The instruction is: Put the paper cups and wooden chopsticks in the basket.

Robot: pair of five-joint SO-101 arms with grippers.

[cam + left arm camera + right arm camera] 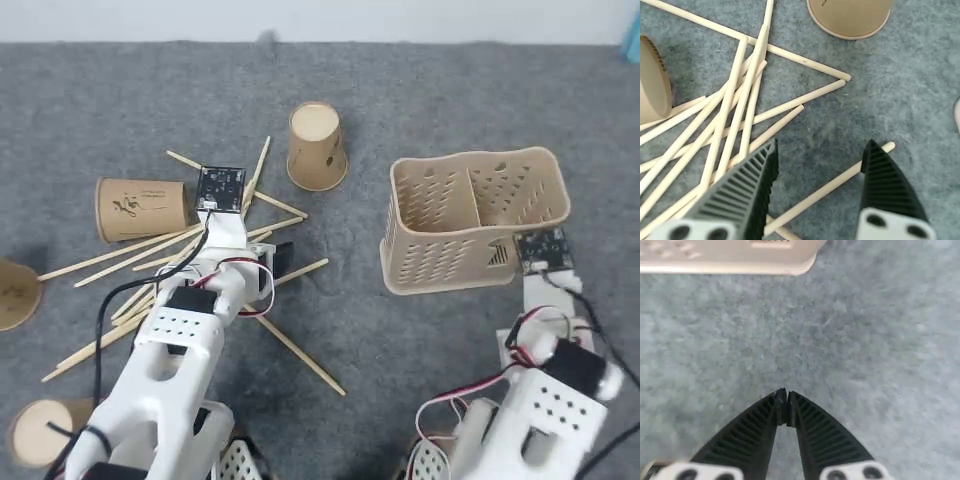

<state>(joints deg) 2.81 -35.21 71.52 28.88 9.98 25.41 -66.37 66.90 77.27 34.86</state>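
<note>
Several wooden chopsticks lie scattered on the grey carpet at the left. Among them, my left gripper hangs open just above the carpet, straddling one chopstick; in the high view this gripper sits at the right edge of the pile. One paper cup stands mouth down behind the pile, and another cup lies on its side at the left. The beige basket stands at the right with two compartments. My right gripper is shut on nothing, low over bare carpet just in front of the basket.
Two more paper cups lie at the left edge and the bottom left corner. Bare carpet separates the chopstick pile from the basket. A pale wall runs along the far edge.
</note>
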